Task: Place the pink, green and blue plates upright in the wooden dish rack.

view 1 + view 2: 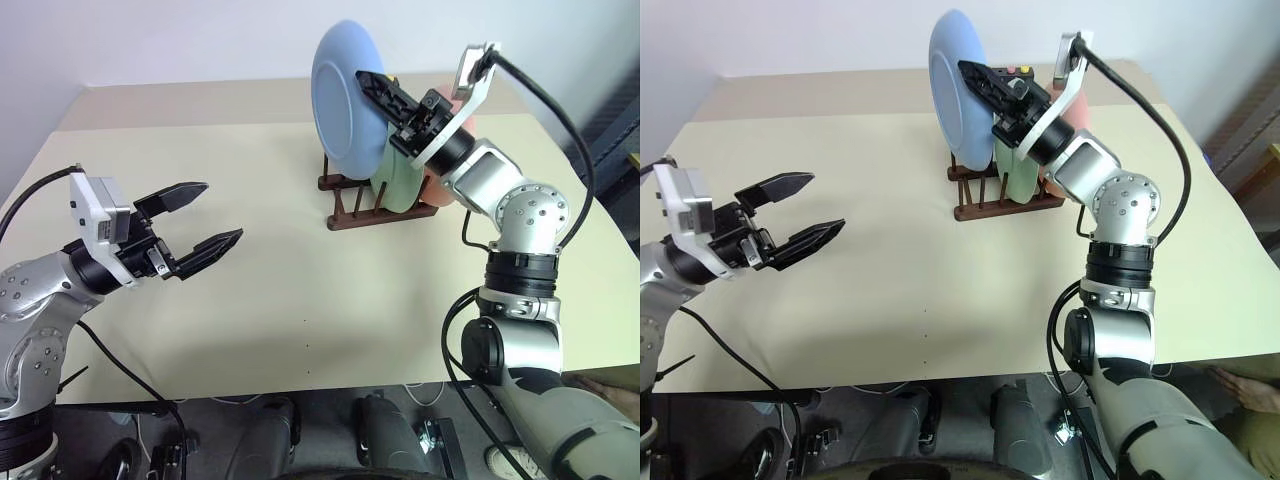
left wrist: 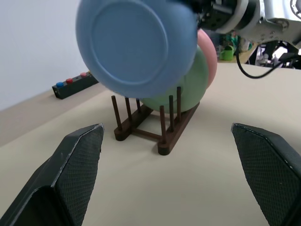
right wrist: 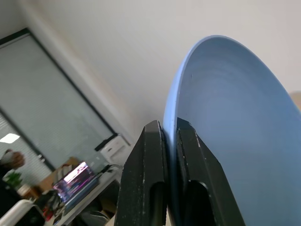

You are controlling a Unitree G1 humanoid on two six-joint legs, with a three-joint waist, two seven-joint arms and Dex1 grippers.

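Left pincer (image 1: 198, 218): wide open, empty, hovering over the bare bench (image 1: 250, 300), well apart from everything. Further right, blue plate (image 1: 345, 98): clamped by its rim in the right pincer (image 1: 372, 82), held upright above the wooden dish rack (image 1: 352, 203), not yet seated. Likely risk: lower rim catching a peg top instead of dropping into the free front slot, then tipping the light rack or knocking its neighbour; thin edge grip could also let the plate swing. Rack contents: green plate (image 1: 396, 180) upright in a middle slot, pink plate (image 1: 440, 190) upright just behind, at the right end.
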